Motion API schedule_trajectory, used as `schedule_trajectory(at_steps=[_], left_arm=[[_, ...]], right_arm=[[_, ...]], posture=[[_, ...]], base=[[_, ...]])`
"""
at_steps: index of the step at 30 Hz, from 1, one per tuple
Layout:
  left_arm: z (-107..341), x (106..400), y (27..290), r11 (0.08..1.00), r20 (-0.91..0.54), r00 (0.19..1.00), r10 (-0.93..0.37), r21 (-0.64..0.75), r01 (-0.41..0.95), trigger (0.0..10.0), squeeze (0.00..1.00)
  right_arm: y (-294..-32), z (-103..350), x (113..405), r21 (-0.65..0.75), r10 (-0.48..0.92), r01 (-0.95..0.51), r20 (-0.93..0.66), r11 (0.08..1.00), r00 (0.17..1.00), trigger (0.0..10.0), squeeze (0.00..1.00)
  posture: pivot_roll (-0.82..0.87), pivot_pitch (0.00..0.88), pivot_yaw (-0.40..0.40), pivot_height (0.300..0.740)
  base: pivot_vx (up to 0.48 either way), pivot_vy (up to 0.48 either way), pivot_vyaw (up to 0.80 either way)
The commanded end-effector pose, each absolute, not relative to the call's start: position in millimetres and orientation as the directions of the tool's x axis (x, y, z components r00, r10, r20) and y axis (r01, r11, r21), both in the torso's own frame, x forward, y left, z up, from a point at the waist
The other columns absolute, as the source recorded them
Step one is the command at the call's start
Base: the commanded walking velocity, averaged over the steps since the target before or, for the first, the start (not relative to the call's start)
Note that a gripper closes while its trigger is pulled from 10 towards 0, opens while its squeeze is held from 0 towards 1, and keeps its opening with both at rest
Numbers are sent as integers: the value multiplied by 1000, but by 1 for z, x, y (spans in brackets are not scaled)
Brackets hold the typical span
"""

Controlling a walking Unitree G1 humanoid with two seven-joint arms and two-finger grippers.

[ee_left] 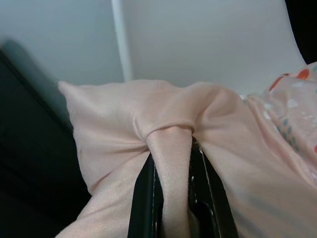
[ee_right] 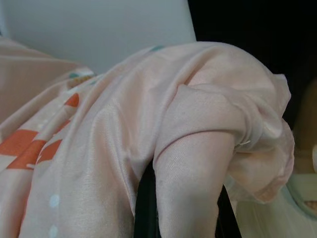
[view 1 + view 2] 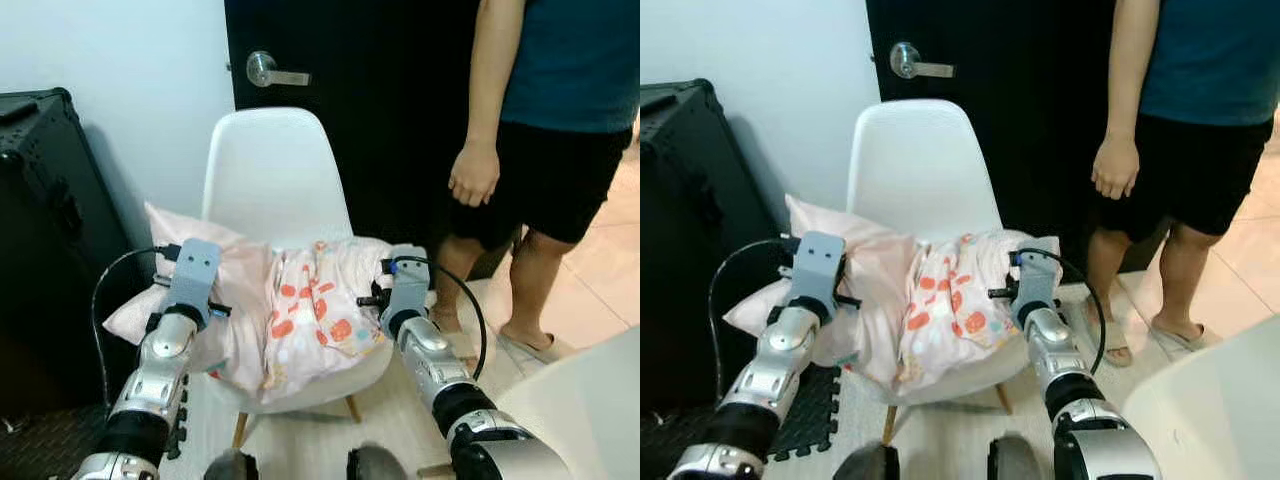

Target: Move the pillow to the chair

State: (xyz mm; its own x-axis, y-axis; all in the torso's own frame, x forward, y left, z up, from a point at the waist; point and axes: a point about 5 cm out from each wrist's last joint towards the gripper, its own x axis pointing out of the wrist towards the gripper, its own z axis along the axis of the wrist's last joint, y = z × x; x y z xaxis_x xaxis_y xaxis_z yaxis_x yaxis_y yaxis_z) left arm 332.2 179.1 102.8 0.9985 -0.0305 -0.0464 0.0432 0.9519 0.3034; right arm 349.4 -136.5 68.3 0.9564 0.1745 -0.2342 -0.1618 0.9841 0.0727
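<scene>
A pale pink pillow [image 3: 250, 300] with orange patterned fabric in its middle lies across the seat of a white chair [image 3: 270, 170], sagging over the front and left sides. My left gripper [image 1: 171, 168] is shut on a pinched fold at the pillow's left end [image 1: 119, 124]. At the right end, my right gripper [image 2: 178, 198] is shut on another fold of the pillow [image 2: 198, 124], with fabric draped over its fingers. Both silver arms reach forward from below, the left arm [image 3: 165, 350] and the right arm [image 3: 430, 350].
A person [image 3: 540, 130] stands close to the right of the chair, one hand hanging. A black case [image 3: 40, 230] stands on the left against the wall. Behind the chair is a dark door with a lever handle [image 3: 272, 72]. A white surface [image 3: 590, 410] sits at lower right.
</scene>
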Motion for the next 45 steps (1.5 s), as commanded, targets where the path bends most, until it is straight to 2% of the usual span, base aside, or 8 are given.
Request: schedule_trajectory(at_steps=[1,18,27,32,33,34,35,45], left_arm=[[125,343,177,936,50,998,-47,352,26,10000,0],[146,346,215,866,168,971,168,446,-227,10000,0],[121,337,200,885,88,988,127,441,-153,10000,0],[106,335,194,933,-15,991,131,339,-118,10000,0],[101,333,195,938,-45,988,148,323,-126,10000,1000],[98,331,196,939,-61,985,162,317,-135,10000,1000],[93,328,198,931,-81,980,184,333,-148,10000,1000],[60,282,228,886,-189,917,352,384,-261,10000,1000]], right_arm=[[-128,85,358,75,215,-205,-172,976,961,10000,0],[-120,90,364,108,282,-266,-187,958,941,10000,0],[-122,96,368,72,301,-292,-185,954,936,10000,0],[-121,97,369,97,325,-312,-189,945,927,10000,0],[-120,95,368,88,332,-321,-198,943,922,10000,769],[-120,94,367,78,337,-327,-205,942,919,10000,769],[-121,93,367,61,334,-329,-214,942,918,10000,1000],[-135,84,364,46,247,-243,-260,969,934,10000,1000]], posture=[[25,18,-73,612],[40,52,-91,589],[41,68,-108,589],[39,62,-107,589],[38,57,-105,589],[38,56,-104,589],[38,55,-102,589],[38,43,-102,589]], base=[[0,0,0],[0,0,0],[0,0,0],[0,0,0],[0,0,0],[0,0,0],[0,0,0],[0,0,0]])
